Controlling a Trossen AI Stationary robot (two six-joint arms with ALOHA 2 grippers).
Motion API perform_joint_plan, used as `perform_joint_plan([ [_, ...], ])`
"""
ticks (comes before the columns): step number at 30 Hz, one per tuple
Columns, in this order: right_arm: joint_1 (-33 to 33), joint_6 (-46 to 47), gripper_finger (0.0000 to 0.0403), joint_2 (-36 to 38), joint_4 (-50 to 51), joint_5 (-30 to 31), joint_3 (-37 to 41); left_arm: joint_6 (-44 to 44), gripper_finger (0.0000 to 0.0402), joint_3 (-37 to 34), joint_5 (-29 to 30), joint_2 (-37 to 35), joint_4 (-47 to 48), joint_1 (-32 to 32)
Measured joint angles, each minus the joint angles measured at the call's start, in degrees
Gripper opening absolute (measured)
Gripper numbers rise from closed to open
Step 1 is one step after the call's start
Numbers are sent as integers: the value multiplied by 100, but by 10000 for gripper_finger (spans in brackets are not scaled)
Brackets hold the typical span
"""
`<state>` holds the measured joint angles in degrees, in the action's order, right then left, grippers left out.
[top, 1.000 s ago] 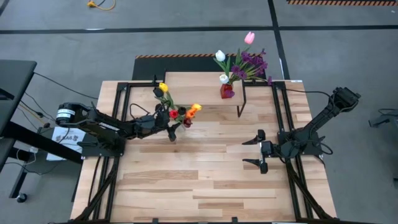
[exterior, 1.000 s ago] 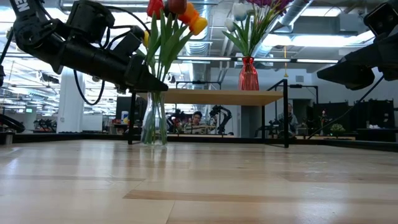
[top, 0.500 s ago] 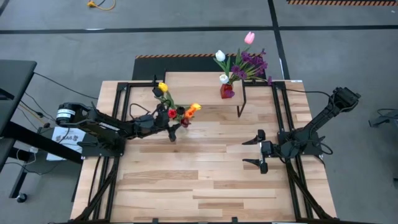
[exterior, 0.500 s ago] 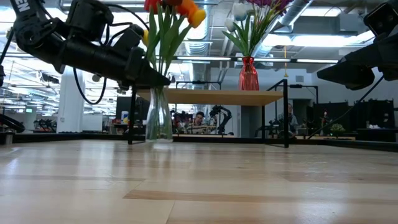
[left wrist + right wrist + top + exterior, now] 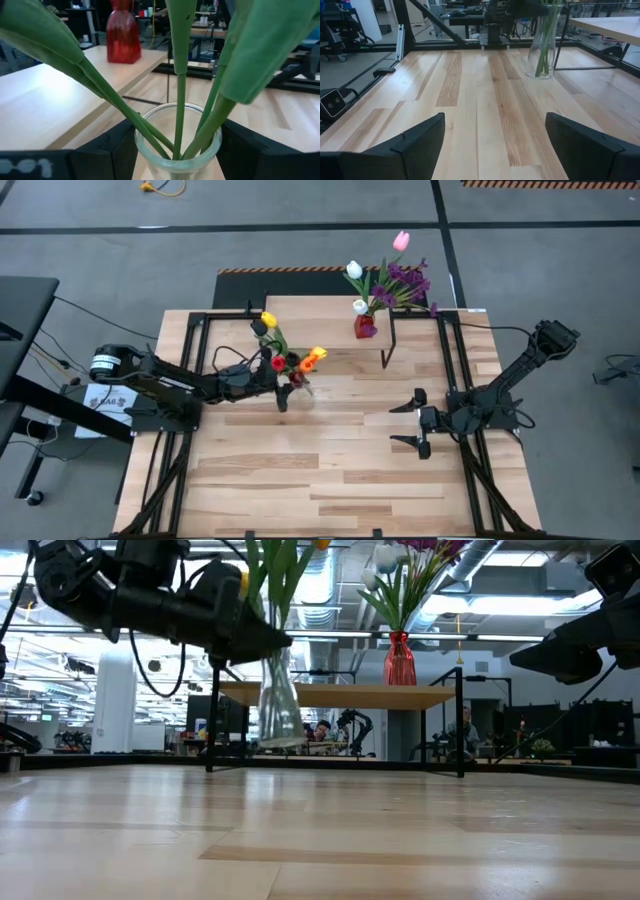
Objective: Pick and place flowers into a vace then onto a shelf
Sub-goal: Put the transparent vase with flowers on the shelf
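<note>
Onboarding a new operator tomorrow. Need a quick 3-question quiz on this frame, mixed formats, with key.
1. True or false: the clear vase of tulips stands on the tabletop.
2. What is on the shelf? A) a red vase with flowers B) a blue vase C) nothing
3. Fill in: the right jaws, waiting over the table's right side, are ____.
Key: 1 false, the left jaws hold it by the neck, clear of the wood. 2 A. 3 open.

Grey concrete floor (image 5: 300,230) w/ black tape lines
</note>
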<state>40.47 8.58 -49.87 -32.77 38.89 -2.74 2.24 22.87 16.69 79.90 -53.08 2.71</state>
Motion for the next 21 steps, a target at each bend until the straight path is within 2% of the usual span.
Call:
perform_joint_plan([
  [6, 0, 0, 335, 1, -24, 2, 0, 48, 211, 470, -3, 0, 632, -136],
  [11, 0, 0, 335, 1, -28, 2, 0, 157, 211, 1046, -22, -222, 1620, -235],
  [21, 0, 2, 335, 0, -70, -1, 0, -131, 211, 2138, 151, -1674, 3995, -325],
])
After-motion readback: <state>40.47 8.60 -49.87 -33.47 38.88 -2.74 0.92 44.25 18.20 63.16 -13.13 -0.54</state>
